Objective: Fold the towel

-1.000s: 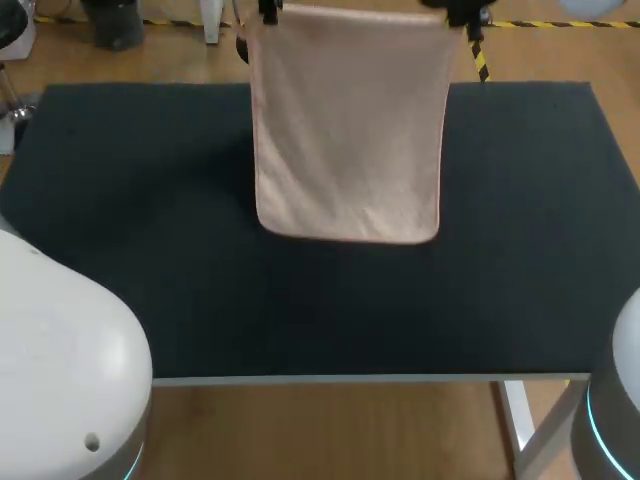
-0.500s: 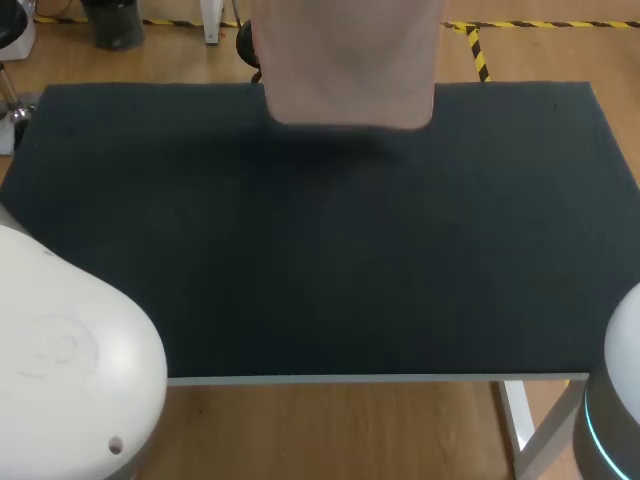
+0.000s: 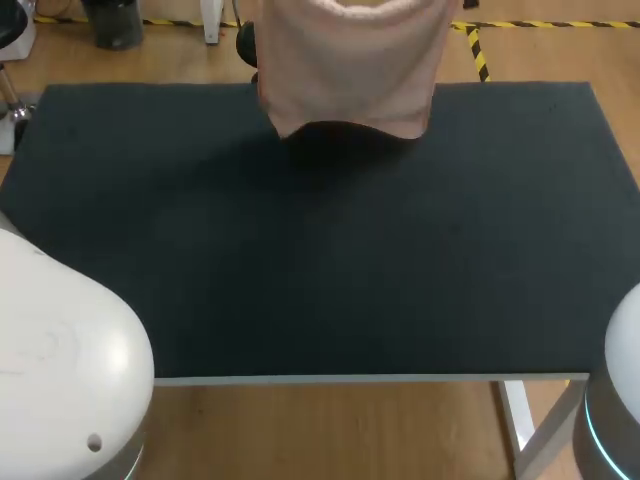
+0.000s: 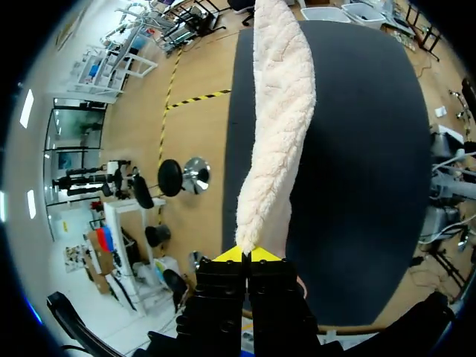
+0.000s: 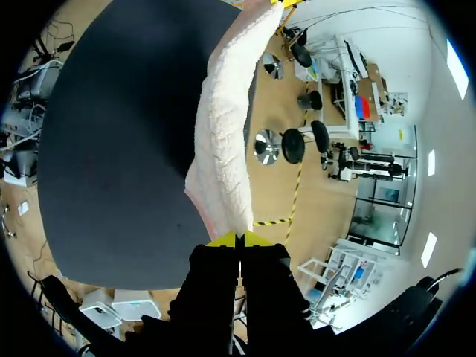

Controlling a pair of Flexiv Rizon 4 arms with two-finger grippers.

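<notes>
A pale pink towel (image 3: 345,65) hangs over the far edge of the black table (image 3: 320,250), its lower hem curled just above the tabletop. Both grippers are out of the head view, above it. In the left wrist view my left gripper (image 4: 247,256) is shut on one upper corner of the towel (image 4: 275,111), which stretches away from its yellow tips. In the right wrist view my right gripper (image 5: 238,239) is shut on the other upper corner of the towel (image 5: 223,126), which runs ahead toward the left gripper's yellow tip (image 5: 286,4).
The white bases of my arms sit at the near left (image 3: 65,370) and near right (image 3: 615,400) of the table. The dark tabletop spreads wide under and in front of the hanging towel.
The towel has been lifted and carried toward the far edge. Its lower hem, a second ago near mid-table, now hangs by the far edge and has curled inward.
</notes>
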